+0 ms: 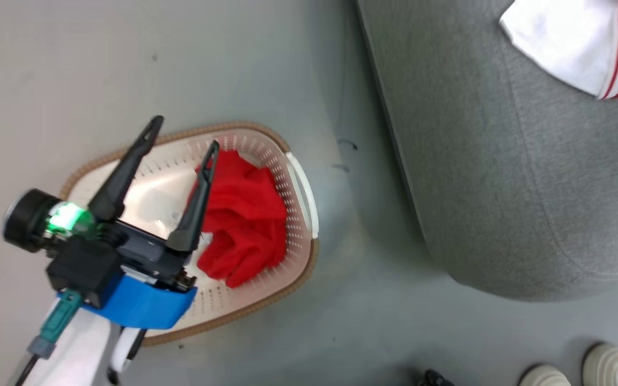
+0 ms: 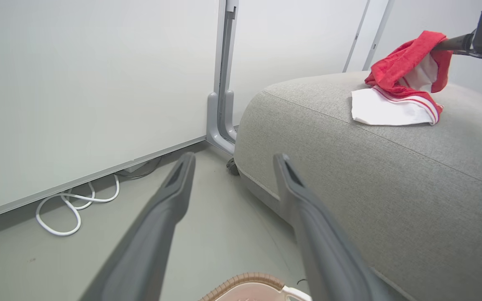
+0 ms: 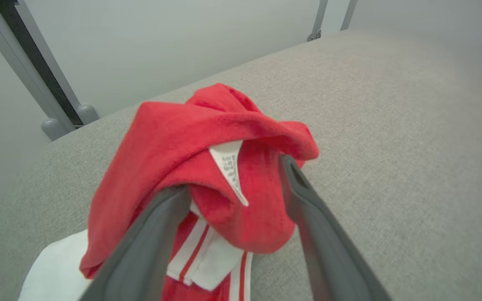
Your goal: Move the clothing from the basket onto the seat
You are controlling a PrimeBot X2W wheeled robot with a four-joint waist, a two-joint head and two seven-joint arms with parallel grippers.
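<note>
The right hand [image 3: 233, 175] stood spread, the striped garment [image 3: 207, 138] draped loosely across its fingertips [image 3: 288, 169], hem on the seat [image 3: 391, 125] beneath. A straight rearward withdrawal would likely avoid snagging. Farther off, the left hand [image 1: 185, 133] hovered open, empty, above the plain red garment [image 1: 250, 214] in the basket [image 1: 290, 182].

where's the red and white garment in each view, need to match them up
Head view: red and white garment in the top right corner, lying on the seat.
Left wrist view: garment at the upper right, on top of the seat.
Right wrist view: garment from centre to lower left, draped around the right end effector.
Shared landmark: the grey seat beneath the garment.
</note>
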